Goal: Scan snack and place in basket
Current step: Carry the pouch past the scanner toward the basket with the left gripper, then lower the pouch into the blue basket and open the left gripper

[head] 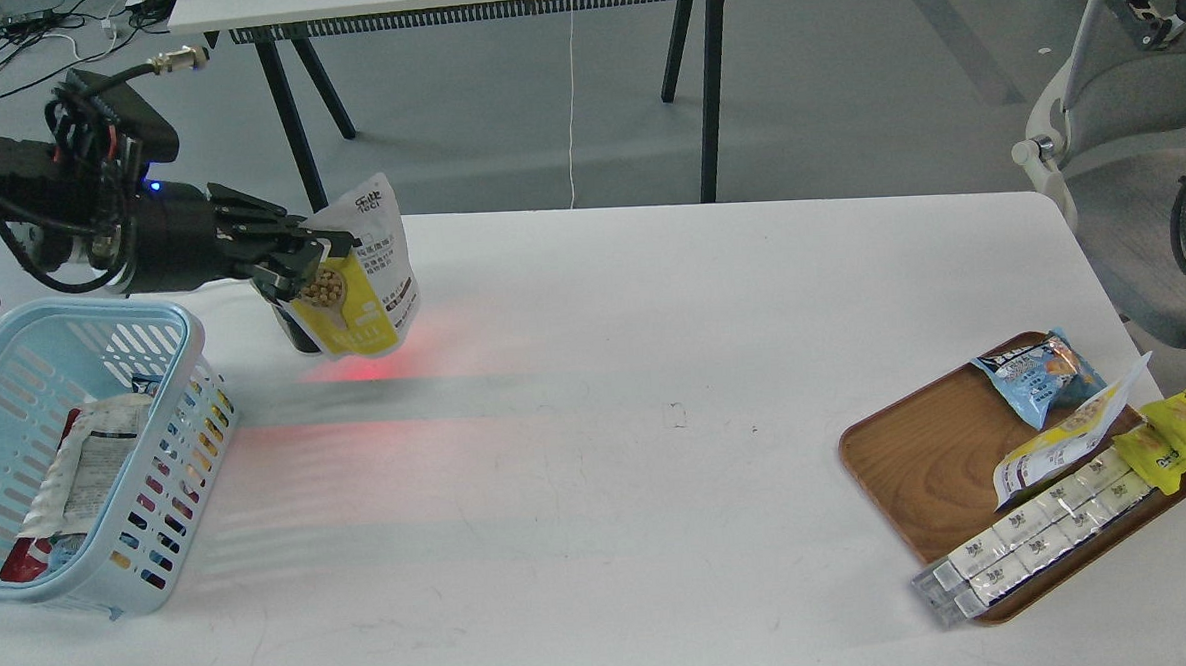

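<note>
My left gripper (302, 268) is shut on the snack (363, 283), a small yellow and white foil pouch that hangs upright above the far left of the white table. The pouch covers a dark scanner whose base (298, 338) shows just under it, and red scanner light falls on the table below. The light blue basket (182, 326) stands at the left edge, below and left of the gripper, with packets inside. My right gripper is not in view.
A brown wooden tray (919, 459) at the right front holds a blue snack packet (1040, 372), another yellow and white pouch (1063, 443), bright yellow packets (1182, 422) and a strip of white packets (1032, 534). A chair stands at the far right.
</note>
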Action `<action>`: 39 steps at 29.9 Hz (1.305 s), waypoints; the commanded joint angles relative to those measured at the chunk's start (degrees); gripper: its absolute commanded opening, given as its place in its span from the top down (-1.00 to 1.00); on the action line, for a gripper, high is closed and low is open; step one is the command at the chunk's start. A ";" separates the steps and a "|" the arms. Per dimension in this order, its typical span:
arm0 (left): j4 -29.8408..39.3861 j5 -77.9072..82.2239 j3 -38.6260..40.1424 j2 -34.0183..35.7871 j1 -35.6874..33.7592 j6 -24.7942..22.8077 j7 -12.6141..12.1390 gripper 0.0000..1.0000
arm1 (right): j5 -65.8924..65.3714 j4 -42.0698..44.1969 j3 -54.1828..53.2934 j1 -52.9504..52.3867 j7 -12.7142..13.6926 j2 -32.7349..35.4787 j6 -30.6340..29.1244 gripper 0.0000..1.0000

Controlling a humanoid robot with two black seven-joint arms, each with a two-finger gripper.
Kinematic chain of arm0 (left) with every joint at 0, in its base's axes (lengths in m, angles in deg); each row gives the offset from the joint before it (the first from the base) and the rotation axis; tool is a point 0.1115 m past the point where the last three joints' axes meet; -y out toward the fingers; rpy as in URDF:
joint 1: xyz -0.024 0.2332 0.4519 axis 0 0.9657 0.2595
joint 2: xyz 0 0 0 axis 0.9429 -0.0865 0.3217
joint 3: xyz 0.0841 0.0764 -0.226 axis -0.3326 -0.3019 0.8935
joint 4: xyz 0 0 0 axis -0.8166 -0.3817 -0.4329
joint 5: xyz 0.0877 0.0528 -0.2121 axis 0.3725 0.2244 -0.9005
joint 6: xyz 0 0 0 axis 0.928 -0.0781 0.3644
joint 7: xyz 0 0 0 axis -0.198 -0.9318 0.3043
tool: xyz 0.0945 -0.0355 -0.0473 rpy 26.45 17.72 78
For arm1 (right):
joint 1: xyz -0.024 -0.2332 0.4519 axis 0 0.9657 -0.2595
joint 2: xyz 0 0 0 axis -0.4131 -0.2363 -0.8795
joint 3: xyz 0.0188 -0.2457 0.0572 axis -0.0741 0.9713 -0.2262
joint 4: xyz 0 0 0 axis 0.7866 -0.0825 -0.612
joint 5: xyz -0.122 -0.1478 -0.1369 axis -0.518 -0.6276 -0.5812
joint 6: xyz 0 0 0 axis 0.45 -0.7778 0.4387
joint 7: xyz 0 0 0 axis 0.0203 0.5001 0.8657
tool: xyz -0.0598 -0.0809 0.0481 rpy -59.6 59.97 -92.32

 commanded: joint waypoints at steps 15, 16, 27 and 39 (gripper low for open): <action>0.30 5.31 0.83 23.42 -10.57 -12.29 -0.01 1.00 | -0.06 0.32 0.04 0.09 0.00 -0.41 0.00 -0.96; 0.21 6.19 0.83 24.83 -10.58 -12.47 -0.01 1.00 | -0.06 0.40 0.04 0.09 0.00 -0.41 0.00 -0.96; 0.64 14.36 2.24 36.79 -10.40 -16.33 -0.01 1.00 | -0.06 0.41 0.04 0.18 0.00 -0.84 0.00 -0.96; 1.00 19.21 3.73 41.19 -7.69 -18.53 -0.01 1.00 | -0.06 0.49 0.12 0.09 0.00 -0.93 0.00 -0.96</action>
